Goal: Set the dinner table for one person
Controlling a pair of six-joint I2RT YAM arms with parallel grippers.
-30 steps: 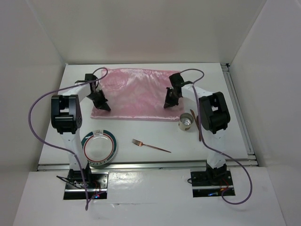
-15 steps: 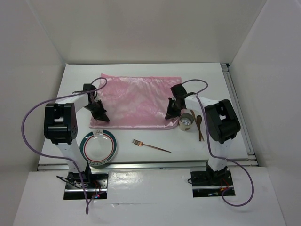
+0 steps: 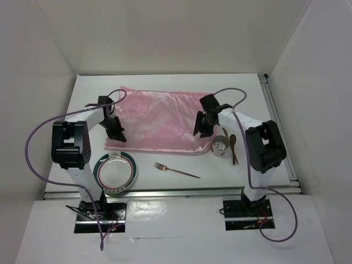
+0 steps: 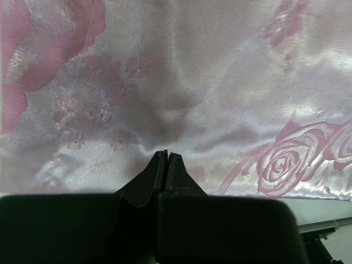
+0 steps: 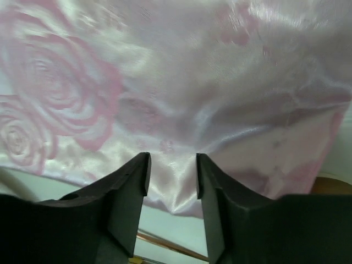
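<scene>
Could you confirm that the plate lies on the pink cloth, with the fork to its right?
Not quite: the top view shows the plate on the bare table, in front of the cloth; the fork is to its right.

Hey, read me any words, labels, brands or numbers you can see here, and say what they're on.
No text can be read in any view.
On the plate: a small dark mark by its far rim, too small to read.
On the cloth: only a rose pattern, no lettering.
</scene>
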